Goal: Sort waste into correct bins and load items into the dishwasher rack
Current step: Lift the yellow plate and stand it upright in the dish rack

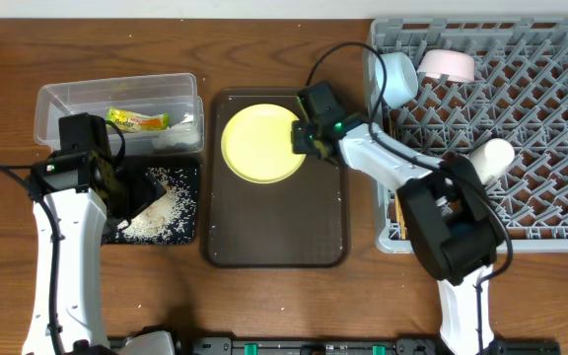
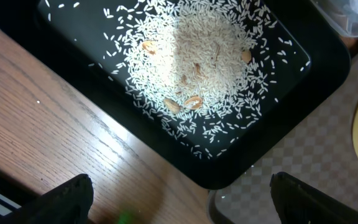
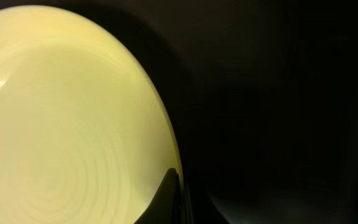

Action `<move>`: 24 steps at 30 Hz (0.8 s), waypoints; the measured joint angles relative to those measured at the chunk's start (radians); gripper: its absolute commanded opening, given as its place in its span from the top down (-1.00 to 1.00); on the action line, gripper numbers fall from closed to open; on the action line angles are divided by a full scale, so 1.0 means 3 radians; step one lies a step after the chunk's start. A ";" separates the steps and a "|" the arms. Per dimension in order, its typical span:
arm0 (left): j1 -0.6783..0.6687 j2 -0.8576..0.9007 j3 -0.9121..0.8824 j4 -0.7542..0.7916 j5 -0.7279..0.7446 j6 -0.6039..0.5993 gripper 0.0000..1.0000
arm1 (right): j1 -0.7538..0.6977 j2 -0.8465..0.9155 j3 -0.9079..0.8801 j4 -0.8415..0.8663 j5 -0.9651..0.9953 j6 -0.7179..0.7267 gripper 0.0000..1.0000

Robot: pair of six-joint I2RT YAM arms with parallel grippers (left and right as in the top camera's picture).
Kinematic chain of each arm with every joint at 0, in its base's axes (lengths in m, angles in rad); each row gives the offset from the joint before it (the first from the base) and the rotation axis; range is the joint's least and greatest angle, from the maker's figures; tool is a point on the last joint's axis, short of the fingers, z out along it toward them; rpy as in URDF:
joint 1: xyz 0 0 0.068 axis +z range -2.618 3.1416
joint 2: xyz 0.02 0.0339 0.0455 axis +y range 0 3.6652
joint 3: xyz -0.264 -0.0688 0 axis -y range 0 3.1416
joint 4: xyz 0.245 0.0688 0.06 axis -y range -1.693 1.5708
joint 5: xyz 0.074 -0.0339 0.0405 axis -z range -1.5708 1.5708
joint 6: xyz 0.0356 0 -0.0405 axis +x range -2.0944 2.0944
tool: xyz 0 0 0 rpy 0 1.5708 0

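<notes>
The round yellow plate (image 1: 256,144) lies on the dark brown serving tray (image 1: 274,237). My right gripper (image 1: 308,138) is at the plate's right rim. In the right wrist view one finger (image 3: 169,196) lies over the plate's (image 3: 61,118) edge, shut on it. My left gripper (image 1: 126,197) hangs open and empty over the black tray (image 1: 187,232), which holds white rice scraps (image 2: 210,68). The green-and-yellow wrapper (image 1: 138,120) lies in the clear tub (image 1: 52,99). The grey rack (image 1: 540,108) holds the light blue bowl (image 1: 398,77), pink bowl (image 1: 448,65), white cup (image 1: 491,155) and chopsticks (image 1: 399,212).
The black tray (image 2: 92,74) sits on the wooden table (image 2: 48,143), close beside the serving tray's corner (image 2: 241,199). The clear tub stands just behind the black tray. The right arm reaches from the rack's front left corner across to the serving tray.
</notes>
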 measured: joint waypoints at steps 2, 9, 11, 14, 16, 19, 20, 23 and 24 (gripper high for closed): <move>0.0000 0.0000 0.0000 0.0001 0.0001 0.0000 -0.87 | -0.0071 -0.0153 -0.0022 -0.0134 0.0020 -0.0168 0.98; 0.0000 0.0000 0.0000 0.0003 -0.0001 0.0000 -0.87 | -0.0328 -0.1180 -0.0039 -0.0687 0.0310 -0.0743 0.98; 0.0000 0.0000 0.0000 0.0001 0.0001 0.0000 -0.87 | -0.0384 -0.1419 -0.0037 -0.0809 0.0420 -0.0870 0.98; 0.0000 0.0000 0.0000 0.0001 -0.0001 0.0000 -0.87 | -0.0484 -0.1812 -0.0036 -0.1054 0.0735 -0.1125 0.98; 0.0000 0.0000 0.0000 0.0003 -0.0001 0.0000 -0.87 | -0.0530 -0.1975 -0.0036 -0.1165 0.0994 -0.1239 0.98; 0.0000 0.0000 0.0000 0.0003 -0.0001 0.0000 -0.86 | -0.0600 -0.2112 -0.0036 -0.1261 0.1422 -0.1344 0.98; 0.0000 0.0000 0.0000 0.0003 -0.0001 0.0000 -0.87 | -0.0622 -0.2135 -0.0036 -0.1277 0.1549 -0.1368 0.98; 0.0000 0.0000 0.0000 0.0003 -0.0001 0.0000 -0.87 | -0.0731 -0.2186 -0.0036 -0.1328 0.2014 -0.1506 0.98; 0.0000 0.0000 0.0000 0.0001 -0.0001 0.0000 -0.87 | -0.0757 -0.2187 -0.0036 -0.1344 0.2135 -0.1568 0.98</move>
